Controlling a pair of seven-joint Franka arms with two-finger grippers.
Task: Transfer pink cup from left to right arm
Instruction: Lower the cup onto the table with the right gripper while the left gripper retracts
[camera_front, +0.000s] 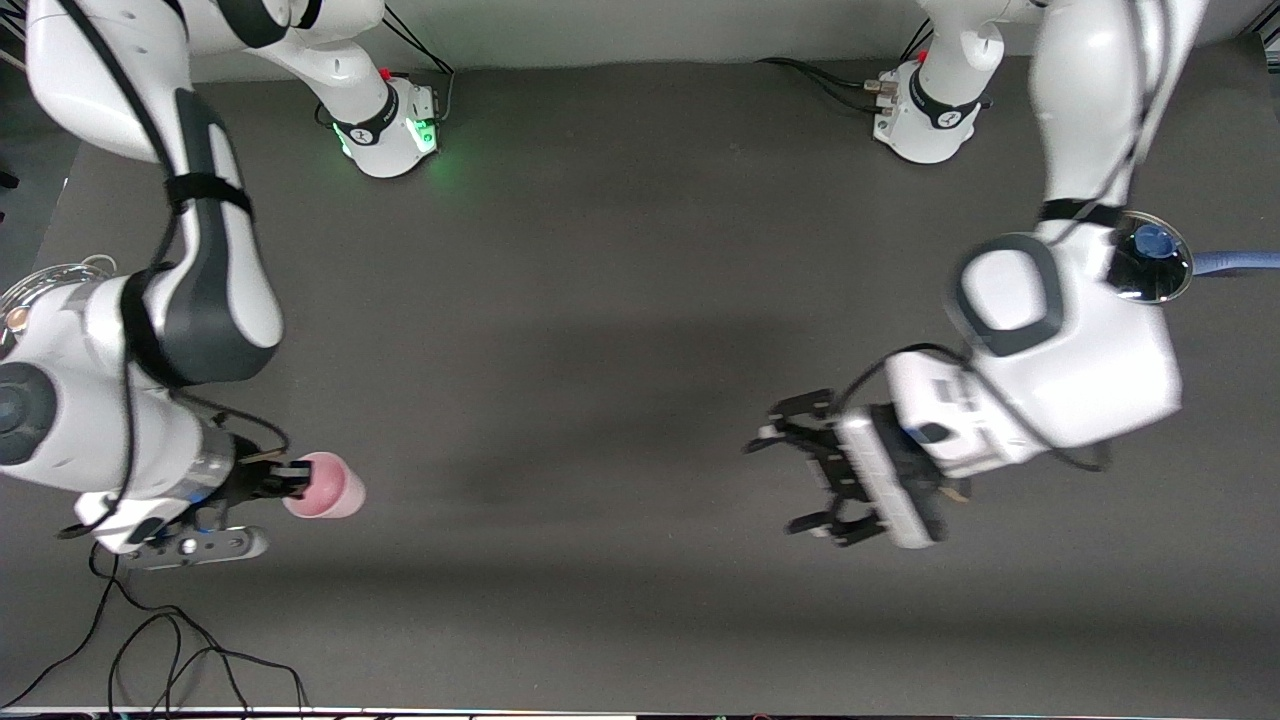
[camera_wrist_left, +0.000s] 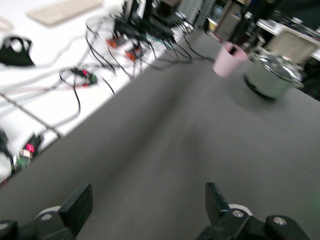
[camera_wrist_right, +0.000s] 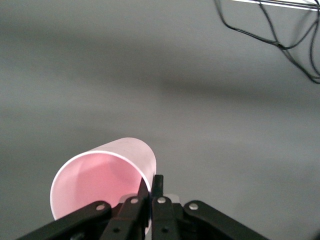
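1. The right gripper (camera_front: 292, 480) is pinched on the rim of the pink cup (camera_front: 328, 486), one finger inside the mouth and one outside (the right wrist view shows this plainly: fingers (camera_wrist_right: 158, 186) clamped on the wall of the cup (camera_wrist_right: 107, 182)). The cup is held at the right arm's end of the table (camera_front: 620, 420).
2. Under the right wrist, loose black cables (camera_front: 170, 650) trail over the table edge nearest the front camera.
3. A lidded steel pot (camera_front: 40, 290) sits beside the right arm, partly hidden by it; in the left wrist view the pot (camera_wrist_left: 272, 75) stands close to the cup (camera_wrist_left: 229, 59).
4. Nothing lies between the two grippers, only bare grey mat.
5. The left gripper (camera_front: 800, 470) hangs over the table toward the left arm's end, fingers (camera_wrist_left: 77, 207) spread wide, holding nothing.
6. By the left arm's forearm sits a steel pan (camera_front: 1160, 265) with a blue handle and something blue inside.
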